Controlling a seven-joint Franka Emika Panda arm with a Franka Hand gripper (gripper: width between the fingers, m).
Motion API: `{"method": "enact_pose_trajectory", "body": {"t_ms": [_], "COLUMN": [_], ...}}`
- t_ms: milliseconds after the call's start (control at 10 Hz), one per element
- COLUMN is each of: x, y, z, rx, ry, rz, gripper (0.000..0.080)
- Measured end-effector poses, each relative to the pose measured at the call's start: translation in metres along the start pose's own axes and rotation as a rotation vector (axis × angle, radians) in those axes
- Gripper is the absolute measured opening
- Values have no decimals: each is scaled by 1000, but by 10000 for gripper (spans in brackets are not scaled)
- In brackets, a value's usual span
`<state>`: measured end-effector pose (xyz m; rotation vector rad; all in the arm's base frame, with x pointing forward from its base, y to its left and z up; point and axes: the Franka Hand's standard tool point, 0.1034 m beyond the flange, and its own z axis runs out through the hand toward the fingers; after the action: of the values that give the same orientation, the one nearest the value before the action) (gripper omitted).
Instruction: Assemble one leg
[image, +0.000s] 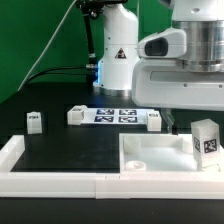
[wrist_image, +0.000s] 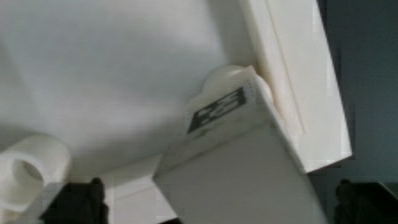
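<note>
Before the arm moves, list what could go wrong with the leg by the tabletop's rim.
1. The leg sits against the tabletop rim, at the corner hole, so a nudge may tip it.
2. The gripper appears to straddle the leg without touching it, so closing off-centre could push it aside.

Four legs (image: 33, 121) in exterior view: three loose on the black table (image: 70, 145), one at the tabletop (image: 150, 160). Only one leg in wrist view. One tabletop. One marker board (image: 113, 115). One white L-shaped rail (image: 50, 182). One robot arm (image: 190, 60).
</note>
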<state>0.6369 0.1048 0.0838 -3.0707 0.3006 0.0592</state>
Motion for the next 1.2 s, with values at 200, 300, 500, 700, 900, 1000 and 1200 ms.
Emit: {"method": "enact_pose_trajectory", "body": {"t_ms": [200, 300, 500, 700, 900, 1000, 1200], "x": [-1, -1, -1, -1, -1, -1, -1], "y": [-5, -7, -6, -6, -6, -6, -6], "z": [-1, -1, -1, 0, 0, 0, 0], "rx": [0, 0, 0, 0, 1, 1, 3], "ry": [3, 4, 4, 3, 3, 3, 3], "rz": [-219, -316, -320, -320, -297, -278, -220], "gripper": [649, 649, 526, 386, 294, 294, 294]}}
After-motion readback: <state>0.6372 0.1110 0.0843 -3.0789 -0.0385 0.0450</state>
